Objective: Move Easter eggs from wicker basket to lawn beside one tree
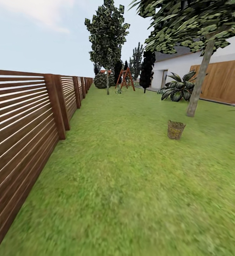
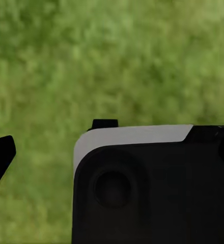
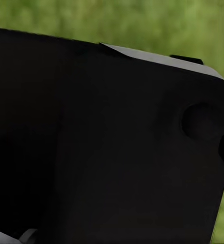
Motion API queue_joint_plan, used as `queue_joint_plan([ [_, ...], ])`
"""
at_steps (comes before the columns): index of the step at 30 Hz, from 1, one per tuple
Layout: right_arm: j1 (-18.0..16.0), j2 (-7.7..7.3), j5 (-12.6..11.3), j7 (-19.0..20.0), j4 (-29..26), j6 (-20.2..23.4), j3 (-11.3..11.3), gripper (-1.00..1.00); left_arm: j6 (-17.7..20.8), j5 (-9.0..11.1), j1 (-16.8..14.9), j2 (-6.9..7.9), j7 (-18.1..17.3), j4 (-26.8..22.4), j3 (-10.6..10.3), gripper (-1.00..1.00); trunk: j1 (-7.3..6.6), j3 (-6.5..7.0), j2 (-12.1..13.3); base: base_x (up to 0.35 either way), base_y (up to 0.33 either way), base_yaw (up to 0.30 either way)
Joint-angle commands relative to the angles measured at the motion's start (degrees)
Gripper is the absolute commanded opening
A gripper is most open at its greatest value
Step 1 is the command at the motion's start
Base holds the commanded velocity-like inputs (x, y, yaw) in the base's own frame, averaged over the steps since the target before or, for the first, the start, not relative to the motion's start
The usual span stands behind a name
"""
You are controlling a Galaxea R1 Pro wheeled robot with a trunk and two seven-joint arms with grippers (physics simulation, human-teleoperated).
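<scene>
Standing wicker basket [image 1: 175,129] on lawn [image 1: 131,185]

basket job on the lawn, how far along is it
Nothing looks done yet. The wicker basket stands on the lawn some way ahead, near the pale-trunked tree; no eggs lie on the grass there, and the basket's inside cannot be made out from here. In hand: the approach. Left: reach the basket, lift out all three eggs, set them by one tree.
</scene>
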Motion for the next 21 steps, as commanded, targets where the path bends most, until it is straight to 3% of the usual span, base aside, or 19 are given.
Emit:
queue_joint_plan([
  [1,0.03,0.01,0.4,-0.02,-0.08,-0.05,-0.14,1.0,-0.19,0.04,-0.03,0.0,-0.03,0.04,0.04,1.0,0.03,-0.04,-0.02,0.329,0.076,-0.255],
  [9,0.03,0.01,0.4,-0.02,-0.01,-0.13,-0.15,1.0,-0.24,0.04,-0.03,0.0,-0.03,0.04,0.04,1.0,0.03,-0.04,-0.02,0.329,0.075,-0.26],
  [21,0.03,-0.02,0.4,-0.02,-0.1,-0.22,-0.14,1.0,-0.24,0.04,-0.03,0.0,-0.03,0.04,0.04,1.0,0.03,-0.04,-0.02,0.329,0.075,-0.107],
])
